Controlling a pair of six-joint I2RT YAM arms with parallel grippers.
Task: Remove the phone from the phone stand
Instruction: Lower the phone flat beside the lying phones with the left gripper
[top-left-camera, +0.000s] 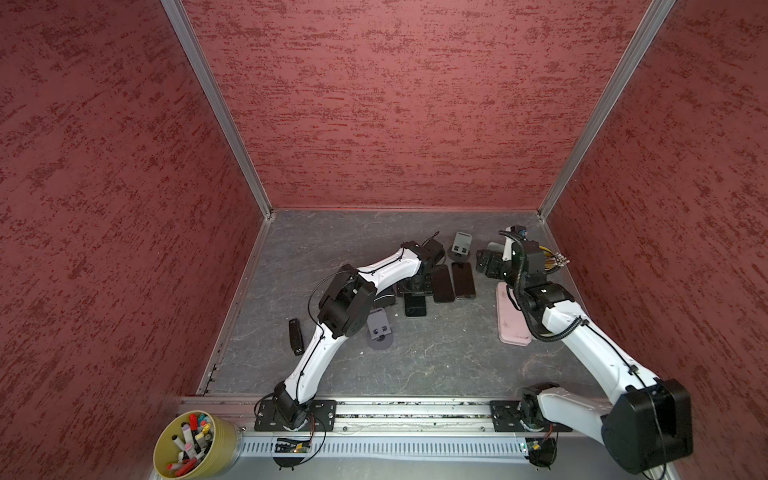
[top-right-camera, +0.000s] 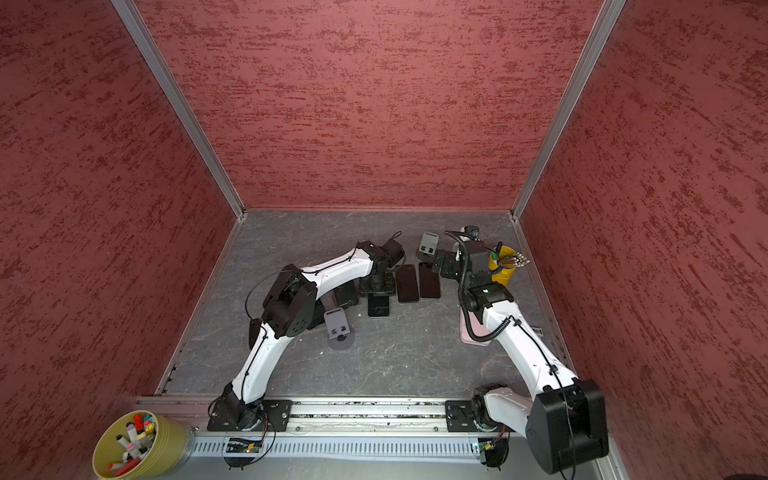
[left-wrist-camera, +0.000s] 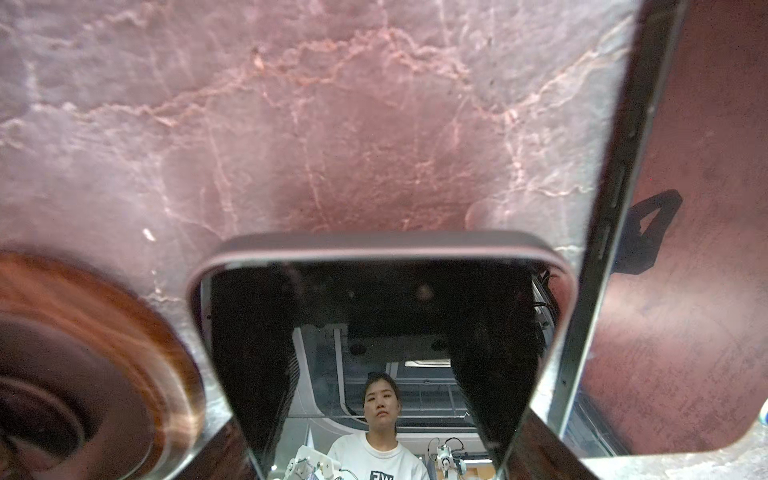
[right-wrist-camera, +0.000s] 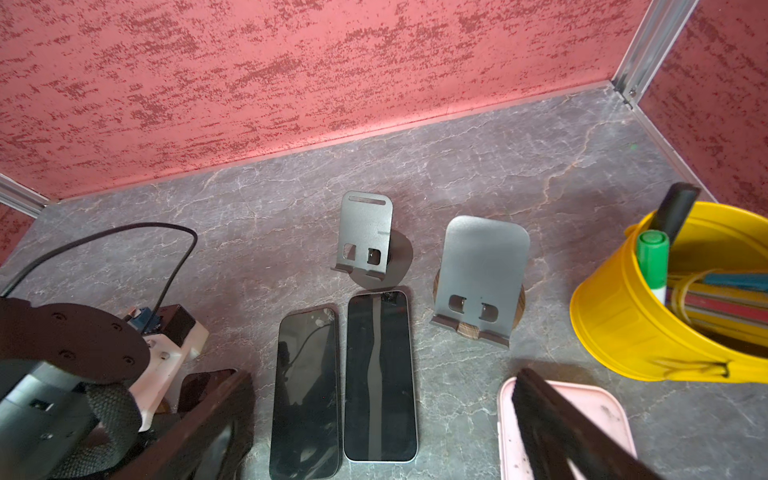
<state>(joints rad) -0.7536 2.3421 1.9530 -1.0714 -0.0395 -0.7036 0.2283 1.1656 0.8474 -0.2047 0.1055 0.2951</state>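
Observation:
My left gripper (top-left-camera: 415, 289) (left-wrist-camera: 382, 436) is shut across the width of a dark phone (top-left-camera: 415, 306) (left-wrist-camera: 382, 332). The phone lies screen up, low over the grey table, off any stand. Three phone stands show, all empty: a grey one (top-left-camera: 462, 245) (right-wrist-camera: 368, 237) at the back, a wood-based one (right-wrist-camera: 484, 274) beside it, and a grey one (top-left-camera: 379, 328) near the left arm's elbow. My right gripper (top-left-camera: 484, 264) (right-wrist-camera: 380, 424) hangs open above two more dark phones (right-wrist-camera: 305, 390) (right-wrist-camera: 380, 374) lying flat side by side.
A yellow bucket (right-wrist-camera: 648, 311) of pens stands at the back right. A pink tray (top-left-camera: 511, 320) lies under the right arm. A black block (top-left-camera: 296, 336) lies at the left. An olive cup of markers (top-left-camera: 195, 444) sits off the table's front left. Red walls enclose three sides.

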